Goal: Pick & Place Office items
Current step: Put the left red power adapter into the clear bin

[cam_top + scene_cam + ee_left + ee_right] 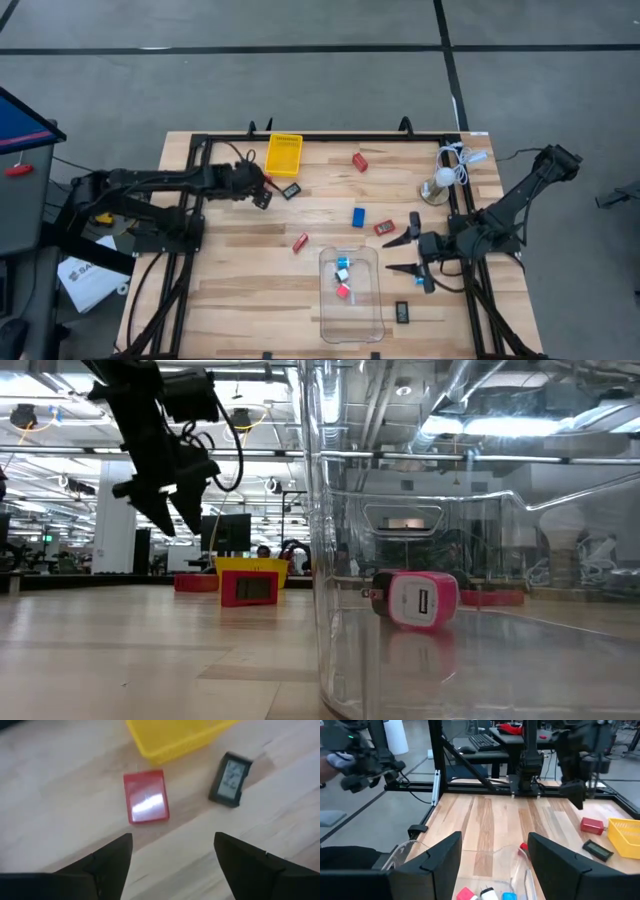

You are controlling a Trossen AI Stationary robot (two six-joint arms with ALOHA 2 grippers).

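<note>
Your left gripper (262, 192): jaws apart, empty, over red block (146, 797) by yellow tray (283, 154) | right gripper (408, 255): open beside clear bin (352, 330)

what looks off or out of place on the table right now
Nothing is spilled or broken. The oddest thing is the white lamp-like object with its coiled cable at the table's right edge, unlike the small pieces. Those lie scattered at mixed angles: only a few sit in the clear bin, and the yellow tray looks empty.
</note>
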